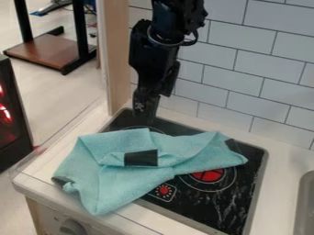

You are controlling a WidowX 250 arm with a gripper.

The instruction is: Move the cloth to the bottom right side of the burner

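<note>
- Looking at the jointed black robot arm (160,50), we see it come in from the top edge, just right of the middle, and hang steeply down in front of the tiled wall.
- We find the black gripper (146,108) low over the back left of the stove, pointing down, just behind the cloth's back edge. We cannot tell whether it is open or closed, but it is clear of the cloth.
- Under it we see a glossy black cooktop (242,202) with a grey rim and whitish streaks, set in a white counter (279,183). A round red burner (211,176) shows right of its middle, and a small red sun-like mark (164,190) nearer the front.
- Around this we note white rectangular wall tiles (242,87), a pale wooden post (116,59), a grey sink rim (300,202) at the right and a round grey knob (72,227) on the front panel.
- Beyond, at the left, we see a pale floor (58,87), a black-framed stand with a brown base (52,51) and a black case with red lights (15,133).
- We find the crumpled light teal cloth (110,179) across the cooktop's left and middle, its lower left part on the counter, its right part overlapping the burner's back edge.
- Its long axis runs from lower left to upper right; we see the narrower end point right, a broad fold point toward the front, and a dark patch (141,158) near the middle.
</note>
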